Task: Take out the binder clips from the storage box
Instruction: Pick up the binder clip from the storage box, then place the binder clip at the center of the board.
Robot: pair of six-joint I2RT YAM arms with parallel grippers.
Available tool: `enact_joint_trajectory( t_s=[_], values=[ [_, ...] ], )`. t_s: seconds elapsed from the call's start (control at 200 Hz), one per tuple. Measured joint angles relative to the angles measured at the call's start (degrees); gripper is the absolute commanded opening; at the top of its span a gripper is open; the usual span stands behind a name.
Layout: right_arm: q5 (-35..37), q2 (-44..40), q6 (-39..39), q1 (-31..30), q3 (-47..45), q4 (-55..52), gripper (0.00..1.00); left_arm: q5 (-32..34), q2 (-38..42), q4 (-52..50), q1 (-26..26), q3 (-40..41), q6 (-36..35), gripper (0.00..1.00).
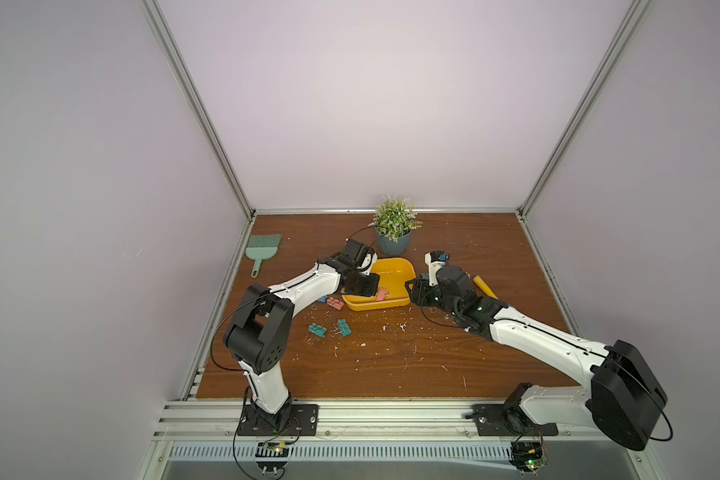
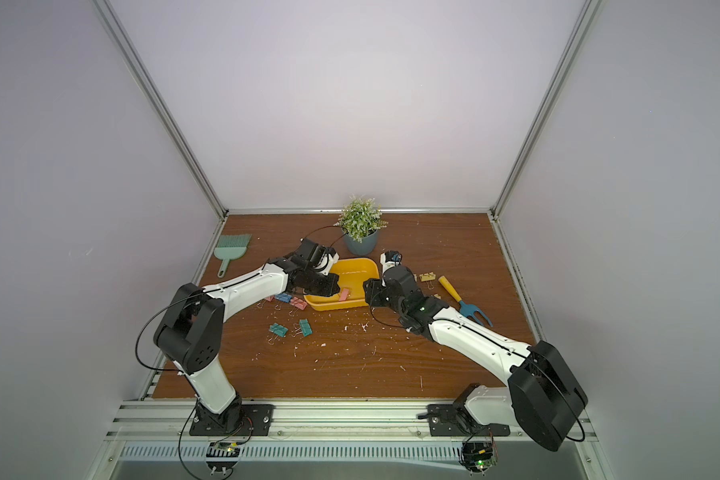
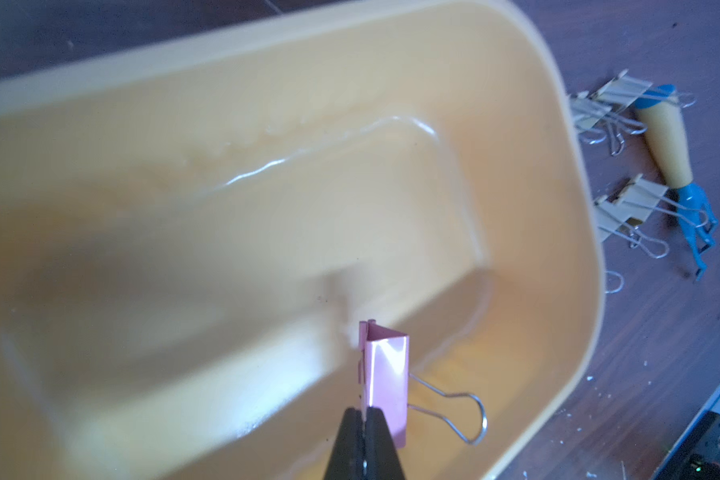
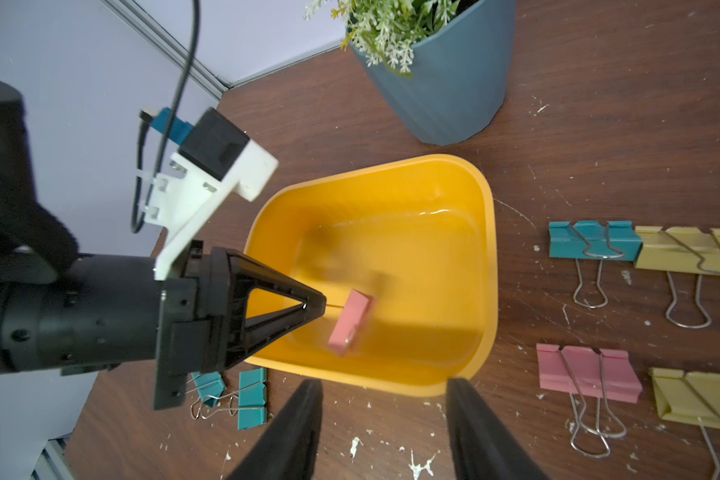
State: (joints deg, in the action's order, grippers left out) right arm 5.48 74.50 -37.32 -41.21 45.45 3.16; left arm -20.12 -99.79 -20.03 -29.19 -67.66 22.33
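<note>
A ribbed teal brush lies far left on the scuffed wood-grain table, and teal binder clips of folded metal lie beside the left arm. The left gripper is pinched tight on a pink clip inside the glossy, round-cornered yellow storage box. The clip's long axis sits askew to the box walls, one wire loop jutting sideways (slightly blurred). The right gripper stands spread at the box's right end.
</note>
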Motion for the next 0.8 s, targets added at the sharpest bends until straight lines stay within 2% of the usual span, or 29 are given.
enact_joint_trajectory(
  t_s=[0.225,0.585,0.691,0.796],
  values=[
    [0.15,-0.15,-0.09,0.0,-0.02,0.02,0.55,-0.2,6.91,6.01,0.0,3.8,2.69,0.0],
    [0.46,-6.49,-0.63,0.11,-3.17,3.58,0.55,0.7,25.42,22.8,0.0,22.64,13.57,0.0],
    [0.76,-7.65,-0.57,0.11,-3.67,3.87,0.55,4.61,30.36,21.51,-1.7,23.82,11.85,0.0],
    [1.81,-7.89,-0.35,0.2,-3.76,3.8,0.55,10.69,33.51,16.76,-7.54,21.86,5.64,0.0]
  ],
)
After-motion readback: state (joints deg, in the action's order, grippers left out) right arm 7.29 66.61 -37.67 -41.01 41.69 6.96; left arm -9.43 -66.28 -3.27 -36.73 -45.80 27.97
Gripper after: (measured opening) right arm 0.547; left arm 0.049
